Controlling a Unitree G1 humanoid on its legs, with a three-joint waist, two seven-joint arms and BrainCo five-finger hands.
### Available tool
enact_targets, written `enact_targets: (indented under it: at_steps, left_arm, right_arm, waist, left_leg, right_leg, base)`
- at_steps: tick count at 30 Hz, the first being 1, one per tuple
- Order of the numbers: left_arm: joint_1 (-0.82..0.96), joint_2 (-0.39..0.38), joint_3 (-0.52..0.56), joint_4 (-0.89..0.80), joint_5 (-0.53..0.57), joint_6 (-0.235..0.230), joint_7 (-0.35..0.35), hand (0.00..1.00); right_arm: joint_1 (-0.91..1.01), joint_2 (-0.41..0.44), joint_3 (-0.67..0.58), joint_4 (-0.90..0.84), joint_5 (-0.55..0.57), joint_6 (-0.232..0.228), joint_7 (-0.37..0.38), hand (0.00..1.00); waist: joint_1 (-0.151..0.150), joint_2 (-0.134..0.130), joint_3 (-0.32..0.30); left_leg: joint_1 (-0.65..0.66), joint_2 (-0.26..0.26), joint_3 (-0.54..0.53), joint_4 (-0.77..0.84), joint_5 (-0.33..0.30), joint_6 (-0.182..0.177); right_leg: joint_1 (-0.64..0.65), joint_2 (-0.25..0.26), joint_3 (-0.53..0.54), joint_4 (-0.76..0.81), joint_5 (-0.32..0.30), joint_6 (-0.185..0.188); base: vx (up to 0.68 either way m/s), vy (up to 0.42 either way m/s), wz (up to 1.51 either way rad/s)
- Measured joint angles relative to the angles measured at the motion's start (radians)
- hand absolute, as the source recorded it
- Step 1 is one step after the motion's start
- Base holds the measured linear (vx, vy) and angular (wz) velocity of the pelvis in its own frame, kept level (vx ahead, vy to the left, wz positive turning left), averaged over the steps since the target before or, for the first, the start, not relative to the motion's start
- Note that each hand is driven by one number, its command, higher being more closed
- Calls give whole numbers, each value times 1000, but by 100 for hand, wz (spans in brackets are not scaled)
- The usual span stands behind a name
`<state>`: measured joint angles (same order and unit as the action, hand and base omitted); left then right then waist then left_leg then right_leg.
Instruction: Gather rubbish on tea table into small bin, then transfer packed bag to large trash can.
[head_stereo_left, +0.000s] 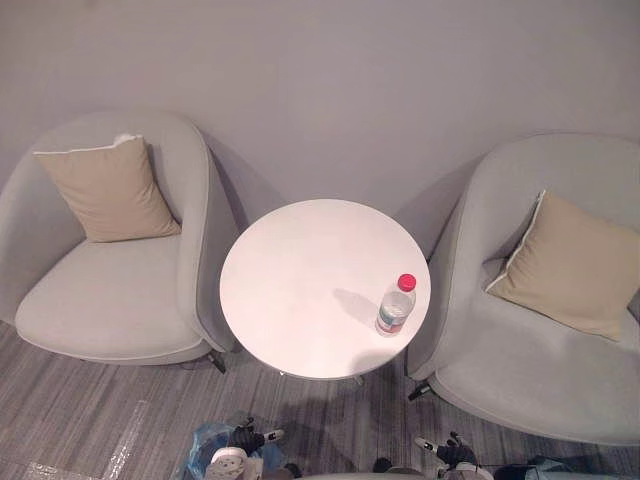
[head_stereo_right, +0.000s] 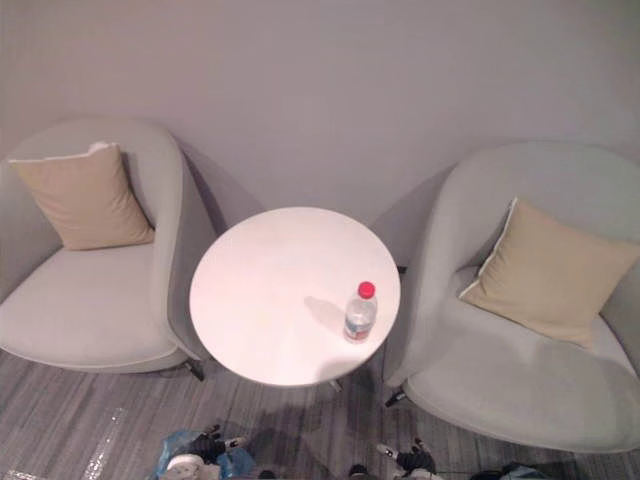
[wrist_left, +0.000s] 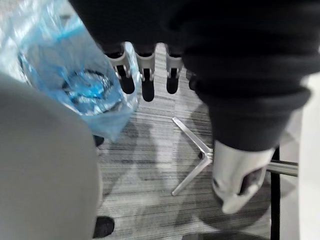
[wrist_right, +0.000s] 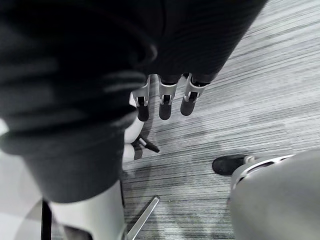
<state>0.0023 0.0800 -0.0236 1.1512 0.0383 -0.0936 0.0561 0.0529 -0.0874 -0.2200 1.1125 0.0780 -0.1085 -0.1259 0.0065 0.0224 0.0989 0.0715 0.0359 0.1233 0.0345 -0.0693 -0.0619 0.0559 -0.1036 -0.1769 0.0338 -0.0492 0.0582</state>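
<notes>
Near the right-hand rim of the round white tea table (head_stereo_left: 295, 265), a red-capped plastic water bottle (head_stereo_left: 396, 305) stands upright. Down in front of the table, the robot's left hand (wrist_left: 145, 72) hangs just beside the small bin (wrist_left: 112, 112) lined with a blue bag, fingers straight, slightly apart and empty; the right hand (wrist_right: 165, 100) hangs likewise over the striped grey carpet (wrist_right: 280, 75). Two grey armchairs (head_stereo_left: 110, 300) with beige cushions (head_stereo_left: 110, 190) flank the table.
</notes>
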Motion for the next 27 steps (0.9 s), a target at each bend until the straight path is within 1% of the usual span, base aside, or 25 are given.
enact_targets:
  at_steps: [2, 5, 6, 7, 8, 9, 10, 12, 13, 16, 17, 23, 27]
  left_arm:
    - [0, 0, -6, 1, 0, -1, 0, 0]
    - [-1, 2, -10, 6, 2, -1, 3, 0]
    - [-1, 2, -14, 7, 4, -3, 4, 0]
    - [-1, 2, -15, 7, 8, -3, 5, 0]
    - [-1, 2, -18, 7, 13, -4, 7, 0]
    - [-2, 3, -22, 6, 19, -4, 8, 0]
    - [-2, 7, -37, 5, 24, -7, 8, 0]
    - [-1, 9, -38, 4, 32, -7, 8, 0]
    - [-1, 11, -42, 2, 40, -8, 7, 0]
    - [2, 15, -45, -1, 48, -8, 6, 0]
    - [2, 16, -46, -3, 56, -9, 5, 0]
    - [4, 17, -54, -12, 62, -10, 1, 0]
    - [10, 15, -62, -22, 75, -11, 0, 0]
  right_arm:
    - [-1, -2, 13, -1, -6, -2, -9, 0]
    - [-1, -8, 54, -38, -56, -1, -31, 0]
    - [16, -14, 87, -94, -87, -1, -42, 0]
    - [20, -16, 94, -116, -100, -1, -45, 0]
    - [34, -27, 116, -182, -128, -2, -52, 0]
    - [43, -35, 120, -234, -150, -2, -54, 0]
    - [59, -49, 125, -337, -182, -3, -66, 0]
    - [74, -57, 125, -423, -201, -6, -71, 0]
    - [88, -67, 125, -497, -228, -13, -72, 0]
    - [100, -79, 124, -611, -248, -31, -72, 0]
    - [103, -80, 124, -651, -273, -42, -72, 0]
    - [104, -80, 123, -702, -286, -50, -71, 0]
    - [85, -92, 125, -715, -283, -51, -71, 0]
  waist:
    - [0, 0, -1]
    - [-1, -4, -4]
    - [0, -6, -5]
    - [-1, -6, -5]
    - [-1, -5, -5]
    - [-1, -6, -6]
    - [-2, -11, -10]
    - [-2, -18, -14]
    - [-2, -26, -18]
    - [-2, -35, -24]
    - [-2, -39, -27]
    - [-4, -35, -24]
    - [-4, -25, -18]
  left_leg:
    - [0, 2, -7, -4, 2, -3]
    - [7, 7, -25, -22, 10, -8]
    - [7, 9, -26, -28, 13, -9]
    - [7, 9, -27, -29, 14, -8]
    - [7, 9, -28, -30, 14, -7]
    - [6, 9, -28, -31, 14, -7]
    - [6, 8, -28, -32, 14, -7]
    - [5, 8, -28, -32, 14, -7]
    - [4, 8, -28, -33, 14, -7]
    - [1, 8, -29, -33, 14, -7]
    - [0, 8, -29, -34, 14, -7]
    - [-2, 8, -44, -37, 14, -7]
    - [-6, 7, -55, -51, 19, -4]
  right_leg:
    - [5, 4, -5, -5, 0, 0]
    - [15, 12, -14, -9, -1, -1]
    - [14, 15, -14, -12, 0, -2]
    - [14, 16, -14, -14, 0, -3]
    - [14, 17, -14, -16, 1, -4]
    - [14, 17, -12, -19, 2, -6]
    - [14, 17, -10, -22, 3, -7]
    - [14, 18, -9, -24, 4, -7]
    - [13, 18, -9, -26, 4, -8]
    - [13, 19, -7, -34, 7, -10]
    - [13, 20, -5, -39, 10, -11]
    - [10, 22, -5, -40, 10, -11]
    - [2, 22, -8, -40, 10, -11]
  base:
    - [13, -30, 11]
    - [29, -38, 10]
    - [20, -33, 6]
    - [0, 0, 0]
    - [0, 0, 0]
    - [6, -2, -4]
    - [2, 6, -3]
    - [0, 0, 0]
    - [0, 0, 0]
    - [0, 0, 0]
    - [0, 0, 0]
    - [0, 0, 0]
    - [0, 0, 0]
